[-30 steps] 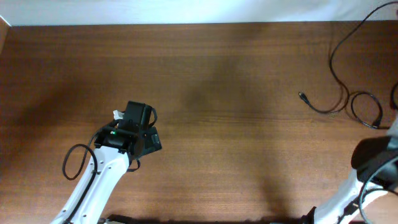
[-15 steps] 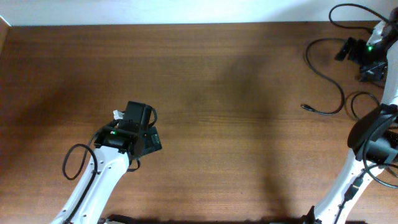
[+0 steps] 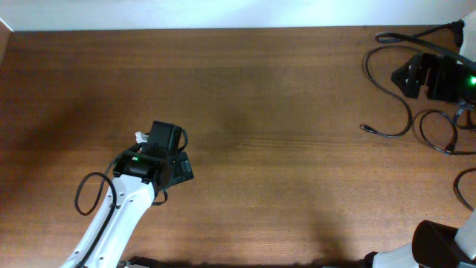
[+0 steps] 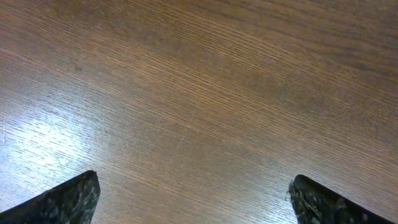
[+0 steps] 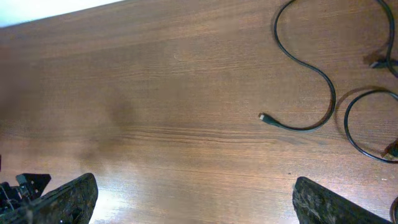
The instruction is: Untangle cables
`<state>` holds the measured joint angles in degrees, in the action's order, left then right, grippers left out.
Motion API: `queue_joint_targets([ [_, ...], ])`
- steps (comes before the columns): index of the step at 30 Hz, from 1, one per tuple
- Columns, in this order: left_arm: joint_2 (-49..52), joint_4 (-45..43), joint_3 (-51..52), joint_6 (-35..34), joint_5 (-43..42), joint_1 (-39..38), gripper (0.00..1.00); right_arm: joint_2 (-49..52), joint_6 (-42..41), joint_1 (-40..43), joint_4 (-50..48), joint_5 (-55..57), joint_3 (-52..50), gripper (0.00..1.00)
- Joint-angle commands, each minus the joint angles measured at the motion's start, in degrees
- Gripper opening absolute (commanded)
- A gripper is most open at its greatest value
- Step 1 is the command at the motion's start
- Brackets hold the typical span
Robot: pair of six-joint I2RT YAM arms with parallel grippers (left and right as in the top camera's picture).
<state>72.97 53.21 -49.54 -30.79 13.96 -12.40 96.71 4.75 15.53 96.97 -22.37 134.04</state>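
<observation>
The cables lie at the table's far right. One thin black cable [image 3: 387, 135] curves down to a small plug [image 3: 363, 128]; in the right wrist view this cable [image 5: 328, 87] ends in a silver-tipped plug [image 5: 262, 117]. Beside it a second black cord forms a loop [image 3: 422, 130], whose left side [image 5: 346, 127] shows at the right edge of the right wrist view. My right gripper [image 3: 405, 74] [image 5: 194, 180] hovers over them, open, nothing between its fingers. My left gripper [image 3: 182, 152] [image 4: 194, 178] is open over bare wood at the lower left, far from the cables.
The wooden table [image 3: 282, 186] ends at a white wall along the back. A thicker black cord [image 3: 85, 195] loops beside the left arm. The left arm's head [image 5: 18, 186] shows at the bottom left of the right wrist view.
My right arm has swung in from the right edge and its gripper now stands over the cables. The long cable's upper part has shifted left into a loop. The left arm has not moved.
</observation>
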Motion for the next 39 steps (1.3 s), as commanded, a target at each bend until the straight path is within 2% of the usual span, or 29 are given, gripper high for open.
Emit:
queue_joint_targets([
  [1,0.1,0.0,0.0,0.9,0.2,0.2,0.99,0.2,0.6,-0.2,0.3,0.3,0.0,0.99],
  [13,0.1,0.2,0.0,0.9,0.2,0.2,0.99,0.2,0.6,-0.2,0.3,0.3,0.0,0.99],
  [16,-2.3,0.7,0.0,0.9,0.2,0.2,0.99,0.2,0.6,-0.2,0.3,0.3,0.0,0.99],
  [17,-4.8,2.9,0.0,1.1,3.4,0.2,0.99,0.2,0.6,-0.2,0.3,0.3,0.0,0.99],
  [19,-9.7,2.5,1.3,1.1,3.4,0.2,0.99,0.2,0.6,-0.2,0.3,0.3,0.0,0.99],
  [21,-16.0,-4.2,6.8,4.0,2.4,0.2,0.99,0.2,0.6,-0.2,0.3,0.3,0.0,0.99],
  [23,-23.8,-20.5,16.4,13.6,-5.8,0.2,0.99,0.2,0.6,-0.2,0.3,0.3,0.0,0.99],
  [25,-32.1,-33.6,25.3,14.7,-10.7,0.2,0.99,0.2,0.6,-0.2,0.3,0.3,0.0,0.99],
  [29,-45.2,-49.8,34.4,22.6,-12.8,0.2,0.99,0.2,0.6,-0.2,0.3,0.3,0.0,0.99],
  [39,-63.9,-61.8,44.6,25.0,-12.9,0.2,0.99,0.2,0.6,-0.2,0.3,0.3,0.0,0.99],
])
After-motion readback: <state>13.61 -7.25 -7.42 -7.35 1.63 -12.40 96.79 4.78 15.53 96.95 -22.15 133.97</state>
